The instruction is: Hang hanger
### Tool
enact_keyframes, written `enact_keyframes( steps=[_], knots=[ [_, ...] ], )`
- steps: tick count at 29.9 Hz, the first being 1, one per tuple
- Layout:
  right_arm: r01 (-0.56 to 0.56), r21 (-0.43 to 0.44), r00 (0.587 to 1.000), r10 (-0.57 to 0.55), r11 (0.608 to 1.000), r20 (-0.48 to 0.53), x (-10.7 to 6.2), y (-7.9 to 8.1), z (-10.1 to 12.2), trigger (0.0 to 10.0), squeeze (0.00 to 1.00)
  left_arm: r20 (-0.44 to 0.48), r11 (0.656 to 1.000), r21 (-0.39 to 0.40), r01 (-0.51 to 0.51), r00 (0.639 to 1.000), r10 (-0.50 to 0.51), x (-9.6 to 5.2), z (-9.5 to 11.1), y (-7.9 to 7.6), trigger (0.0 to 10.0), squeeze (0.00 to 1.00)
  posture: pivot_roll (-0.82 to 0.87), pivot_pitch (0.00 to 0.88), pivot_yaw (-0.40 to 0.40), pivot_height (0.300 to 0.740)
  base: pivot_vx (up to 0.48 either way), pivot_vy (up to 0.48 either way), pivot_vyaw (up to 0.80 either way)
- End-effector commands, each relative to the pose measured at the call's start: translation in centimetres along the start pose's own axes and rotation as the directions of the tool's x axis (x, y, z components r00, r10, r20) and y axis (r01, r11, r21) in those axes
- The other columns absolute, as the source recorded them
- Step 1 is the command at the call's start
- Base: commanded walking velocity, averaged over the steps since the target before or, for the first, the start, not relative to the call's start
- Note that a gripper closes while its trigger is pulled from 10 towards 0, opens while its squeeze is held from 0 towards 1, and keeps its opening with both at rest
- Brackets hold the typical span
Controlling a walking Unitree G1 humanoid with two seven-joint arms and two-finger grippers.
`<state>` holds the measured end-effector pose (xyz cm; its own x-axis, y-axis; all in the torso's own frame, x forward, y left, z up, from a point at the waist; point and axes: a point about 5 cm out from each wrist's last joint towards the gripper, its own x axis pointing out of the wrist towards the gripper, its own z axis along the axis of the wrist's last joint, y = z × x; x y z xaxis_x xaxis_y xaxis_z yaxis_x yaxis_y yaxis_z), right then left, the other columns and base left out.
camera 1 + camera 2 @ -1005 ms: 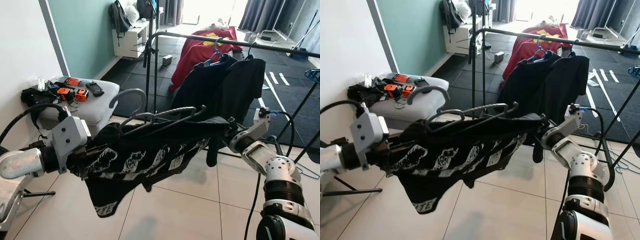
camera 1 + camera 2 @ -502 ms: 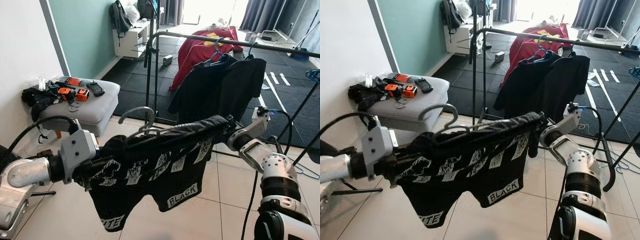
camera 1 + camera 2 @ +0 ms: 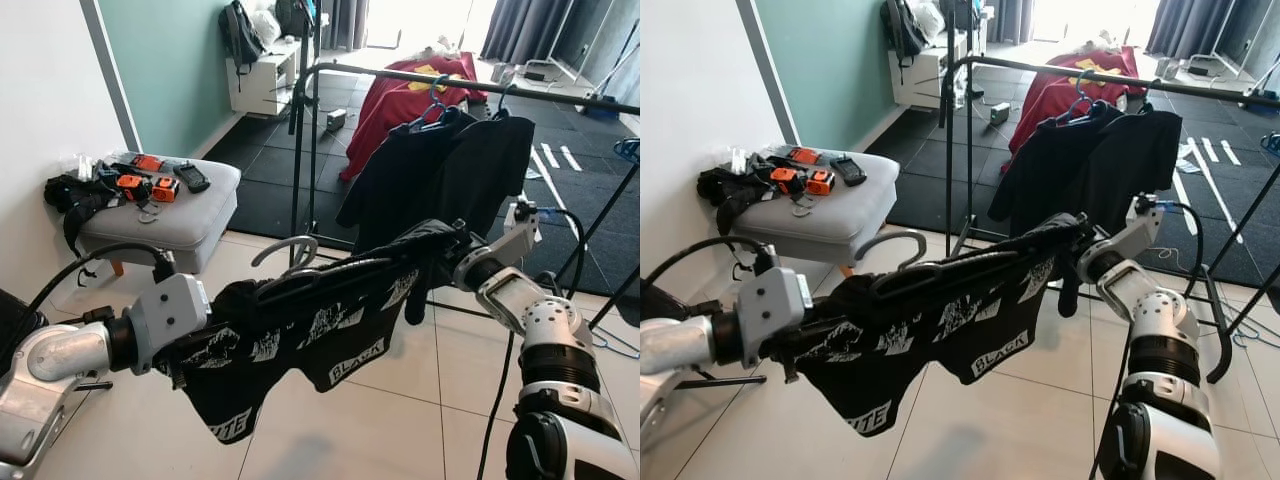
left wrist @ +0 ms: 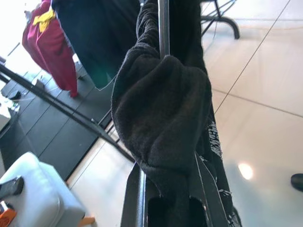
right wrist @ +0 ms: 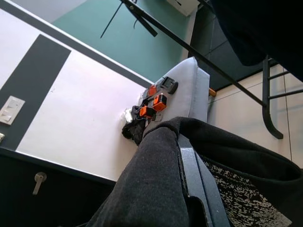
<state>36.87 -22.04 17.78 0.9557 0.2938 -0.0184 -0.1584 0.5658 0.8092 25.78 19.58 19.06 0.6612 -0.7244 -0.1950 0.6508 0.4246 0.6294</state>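
A pair of black shorts with white print hangs on a grey hanger whose hook [image 3: 288,247] curls up just left of its middle. I hold it between both arms, low at the left and rising to the right. My left gripper [image 3: 222,312] is shut on the cloth-covered lower end; its fingers [image 4: 135,198] pinch bunched cloth. My right gripper [image 3: 448,248] is shut on the higher end, with cloth draped over its finger [image 5: 194,184]. The black clothes rail [image 3: 420,76] runs behind and above, well above the hook.
On the rail hang black garments [image 3: 450,170] on a blue hanger [image 3: 434,96]. A grey ottoman [image 3: 175,215] with small gadgets stands at the left by the white wall. The rack's foot [image 3: 1217,345] curves over the tiles at the right.
The hanger has tilted slightly, and the shorts still hang down. My left gripper has moved lower and to the right; the right gripper has risen slightly toward the rail.
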Motion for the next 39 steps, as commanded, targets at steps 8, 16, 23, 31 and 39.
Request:
enact_keyframes(
  steps=[8,16,23,31,39],
  knots=[
    [-0.084,-0.114,0.995,0.076,0.99,-0.067,1.2,2.9,-1.2,0.0,0.0,-0.103,0.985,0.001,-0.174,0.979,0.174,2.9,-1.3,0.2,10.0,0.0,-0.04,0.031,-0.041,0.74,0.0,0.0,0.0],
    [-0.102,-0.112,0.992,0.093,0.988,-0.084,1.4,3.4,-1.9,0.0,0.0,-0.129,0.967,-0.011,-0.256,0.959,0.253,4.2,-1.3,0.0,10.0,0.0,-0.04,0.032,-0.046,0.74,0.0,0.0,0.0],
    [-0.144,-0.107,0.988,0.137,0.984,-0.073,1.7,4.5,-1.7,0.0,0.0,-0.222,0.954,-0.083,-0.287,0.939,0.263,5.2,-2.3,-1.2,10.0,0.0,-0.03,0.026,-0.051,0.74,0.0,0.0,0.0],
    [-0.243,-0.095,0.968,0.235,0.965,-0.089,1.6,6.3,-2.1,0.0,0.0,-0.292,0.929,-0.179,-0.325,0.919,0.265,6.5,-2.7,-2.3,10.0,0.0,-0.04,0.026,-0.046,0.74,0.0,0.0,0.0],
    [-0.32,-0.218,0.924,0.253,0.922,-0.289,0.6,6.7,-5.2,4.2,0.0,-0.336,0.831,-0.258,-0.492,0.853,0.401,6.1,-3.0,-0.4,10.0,0.0,-0.05,0.013,-0.039,0.74,0.0,0.0,0.0]
  ],
)
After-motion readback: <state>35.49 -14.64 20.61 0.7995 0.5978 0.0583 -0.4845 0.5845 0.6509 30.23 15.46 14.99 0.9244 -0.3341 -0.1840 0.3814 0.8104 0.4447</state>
